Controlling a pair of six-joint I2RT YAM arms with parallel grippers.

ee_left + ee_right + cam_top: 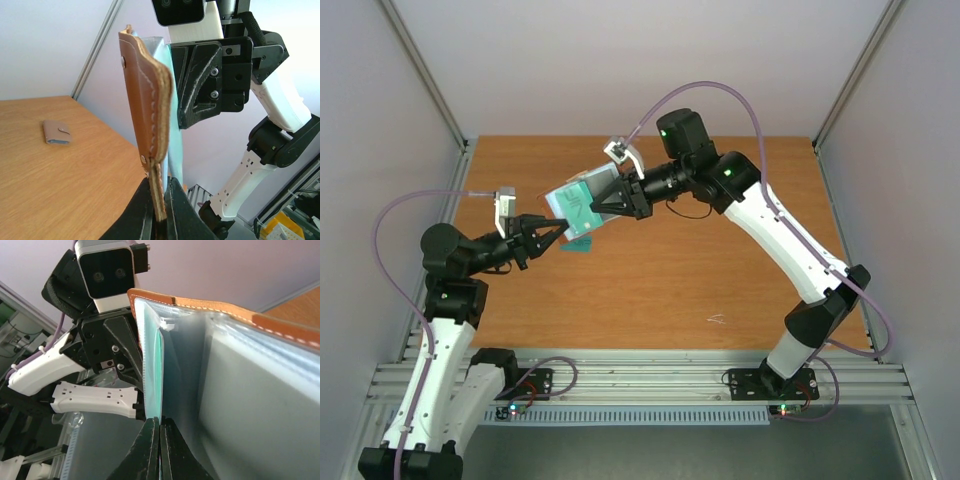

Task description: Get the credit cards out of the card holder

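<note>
A small taupe wallet [56, 132] with a snap tab lies alone on the bench [720, 280]. In the left wrist view it is at 9 o'clock of the lifted holder and well apart from it. From above I cannot find it.

The card holder [582, 203] hangs in the air over the bench's 10 o'clock part, between the left arm [470, 255] and the right arm [760, 210]. The left jaws come in from 8 o'clock and are clamped on its lower leather edge. The right jaws come in from 2 o'clock and are pressed together on the holder's right edge, beside the teal-green card [152, 370], which sits in a clear sleeve [240, 390] of the opened holder.

The right arm's black head blocks the holder's far side in the left wrist view. The other sleeves are cloudy, so I cannot tell what they contain. A teal-green scrap [578, 246] shows at the holder's 6 o'clock; I cannot tell whether it is lying on the bench or hanging.
</note>
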